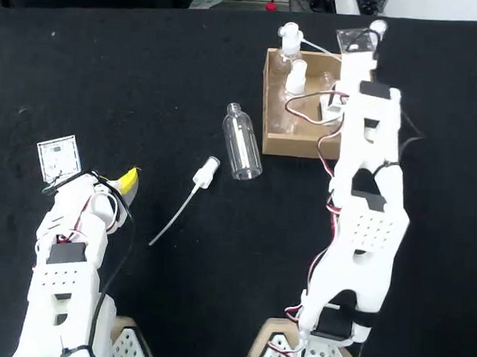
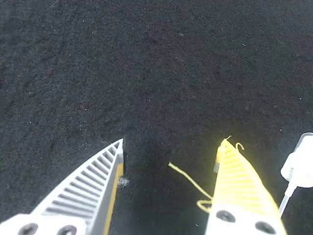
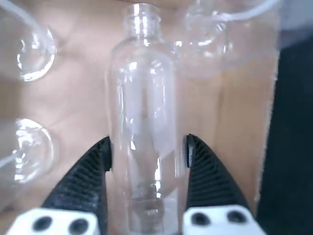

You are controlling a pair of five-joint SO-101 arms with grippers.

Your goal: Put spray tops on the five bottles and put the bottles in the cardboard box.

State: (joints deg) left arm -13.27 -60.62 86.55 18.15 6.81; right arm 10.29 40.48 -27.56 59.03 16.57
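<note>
My right gripper (image 3: 146, 147) is shut on a clear bottle (image 3: 143, 98) whose threaded neck points away and carries no top. It holds the bottle inside the cardboard box (image 1: 274, 140), over the box floor (image 3: 83, 98). Two capped bottles (image 1: 291, 49) stand in the box beside the right gripper (image 1: 335, 111). Another clear bottle (image 1: 242, 141) lies uncapped on the black table left of the box. A white spray top (image 1: 205, 175) with a long tube lies near it. My left gripper (image 2: 171, 144) is open over bare cloth, with the spray top (image 2: 299, 169) just beyond its yellow finger (image 2: 234, 176).
Round bases of other bottles (image 3: 29, 54) crowd the box around the held one. The left arm (image 1: 67, 249) sits at the table's near left, and a white camera board is mounted on it. Black cloth (image 1: 148, 78) covers the table.
</note>
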